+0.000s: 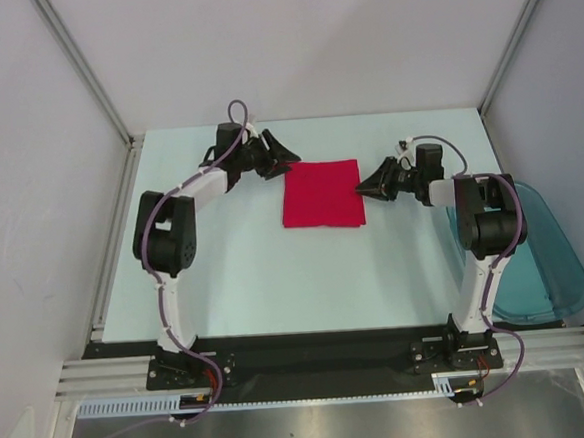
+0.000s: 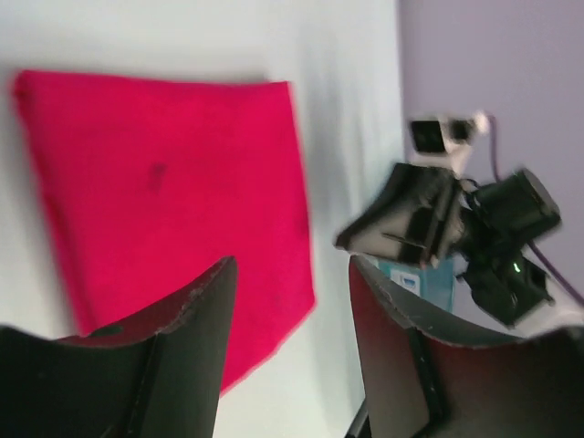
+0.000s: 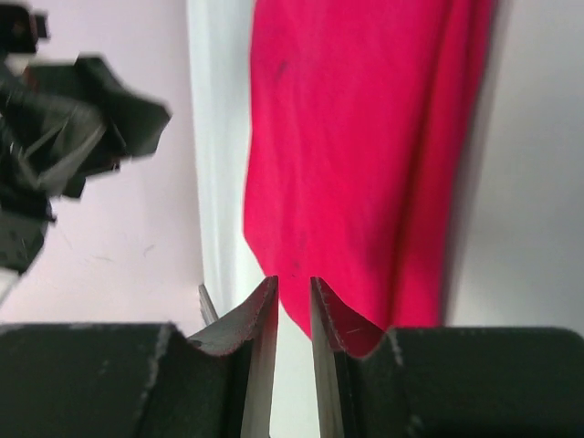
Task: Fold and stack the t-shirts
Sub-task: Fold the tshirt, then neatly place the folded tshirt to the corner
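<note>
Jaws first: your left jaws stand apart and empty by the far left corner of the folded red t-shirt [image 1: 321, 194]. Your right jaws, narrowed to a slit on nothing, sit at its right edge, probably flanking it for another fold. It lies flat mid-surface [image 1: 246, 272]. The overhead view shows the teal bin [image 1: 536, 262] well to the right; only the right wrist view shows that slit.

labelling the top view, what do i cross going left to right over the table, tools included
left tool → red t-shirt → right tool → teal bin
</note>
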`<action>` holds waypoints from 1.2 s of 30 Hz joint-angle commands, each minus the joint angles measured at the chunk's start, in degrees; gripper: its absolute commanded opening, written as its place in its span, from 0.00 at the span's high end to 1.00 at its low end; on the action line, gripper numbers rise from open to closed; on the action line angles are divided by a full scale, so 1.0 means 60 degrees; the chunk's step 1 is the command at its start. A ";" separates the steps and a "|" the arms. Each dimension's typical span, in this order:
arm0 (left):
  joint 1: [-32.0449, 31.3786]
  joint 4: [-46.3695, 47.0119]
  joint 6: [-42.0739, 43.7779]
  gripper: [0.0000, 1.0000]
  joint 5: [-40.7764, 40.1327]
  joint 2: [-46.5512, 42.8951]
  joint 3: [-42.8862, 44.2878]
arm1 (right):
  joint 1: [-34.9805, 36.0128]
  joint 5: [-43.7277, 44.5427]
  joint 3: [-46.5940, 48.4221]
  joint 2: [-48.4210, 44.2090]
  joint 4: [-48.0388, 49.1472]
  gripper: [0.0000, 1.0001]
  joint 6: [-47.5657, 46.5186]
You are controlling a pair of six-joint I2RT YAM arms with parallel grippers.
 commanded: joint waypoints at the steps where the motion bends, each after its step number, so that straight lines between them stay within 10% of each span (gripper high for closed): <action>1: -0.0486 0.1950 -0.0233 0.43 0.0377 -0.1411 -0.1786 | 0.0025 0.0058 0.0306 -0.0043 0.1143 0.74 0.0909; 8: -0.1249 0.3959 -0.0954 0.45 -0.0208 -0.3153 -0.5190 | -0.0195 0.1377 0.1692 -0.0162 -0.1808 0.25 -0.1811; 22: -0.1806 0.1675 0.0410 0.43 -0.0530 -0.8092 -0.8076 | 0.0171 0.2665 0.5651 0.2006 -0.4625 0.11 -0.3425; 36: -0.1792 0.0282 0.0849 0.40 -0.0677 -1.0509 -0.8708 | 0.0699 0.2360 0.6166 0.3150 -0.4612 0.25 -0.3250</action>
